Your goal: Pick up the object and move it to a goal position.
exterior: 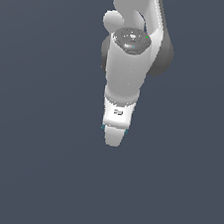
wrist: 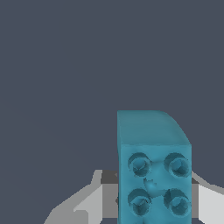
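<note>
The object, a teal-blue block with round studs [wrist: 154,175], fills much of the wrist view and sits between my two fingers [wrist: 94,203]. The fingers flank it closely on both sides. In the exterior view my white gripper [exterior: 113,137] points straight down, and only thin teal slivers of the block [exterior: 103,127] show at either side of the fingers. The gripper looks shut on the block. No goal marker shows in either view.
A plain dark grey-blue surface [exterior: 32,163] fills both views. The white arm's wrist and upper links [exterior: 130,41] rise above the gripper in the exterior view.
</note>
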Robot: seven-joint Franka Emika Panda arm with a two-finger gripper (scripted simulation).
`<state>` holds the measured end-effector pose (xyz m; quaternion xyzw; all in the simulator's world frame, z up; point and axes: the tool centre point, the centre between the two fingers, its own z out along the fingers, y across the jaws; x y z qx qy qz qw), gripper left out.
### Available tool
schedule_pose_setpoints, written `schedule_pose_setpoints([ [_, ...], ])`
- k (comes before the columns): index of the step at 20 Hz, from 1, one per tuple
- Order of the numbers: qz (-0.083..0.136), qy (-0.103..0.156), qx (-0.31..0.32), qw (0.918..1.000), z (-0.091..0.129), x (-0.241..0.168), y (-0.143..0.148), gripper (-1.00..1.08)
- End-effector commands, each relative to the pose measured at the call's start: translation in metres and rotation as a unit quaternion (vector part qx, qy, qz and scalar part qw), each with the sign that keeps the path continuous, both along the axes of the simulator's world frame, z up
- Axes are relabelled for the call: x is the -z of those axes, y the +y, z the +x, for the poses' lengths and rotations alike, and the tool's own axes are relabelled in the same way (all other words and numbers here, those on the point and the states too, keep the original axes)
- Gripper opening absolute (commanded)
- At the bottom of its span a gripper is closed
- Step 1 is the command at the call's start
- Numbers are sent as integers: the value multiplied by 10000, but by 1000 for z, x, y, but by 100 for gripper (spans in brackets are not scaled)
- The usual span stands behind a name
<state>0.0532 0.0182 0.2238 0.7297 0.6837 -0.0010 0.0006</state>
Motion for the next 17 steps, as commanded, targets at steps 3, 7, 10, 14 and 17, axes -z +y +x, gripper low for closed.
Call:
schedule_pose_setpoints([
  [3,4,-1,0,10000,-9,-44,8,-100],
  [7,8,-2,1,10000,-14,-74,12,-100],
  [10,10,-2,2,10000,-16,-89,15,-100],
  [14,13,-3,5,10000,-17,-98,16,-100],
  [17,11,-4,9,10000,-16,-98,16,-100],
])
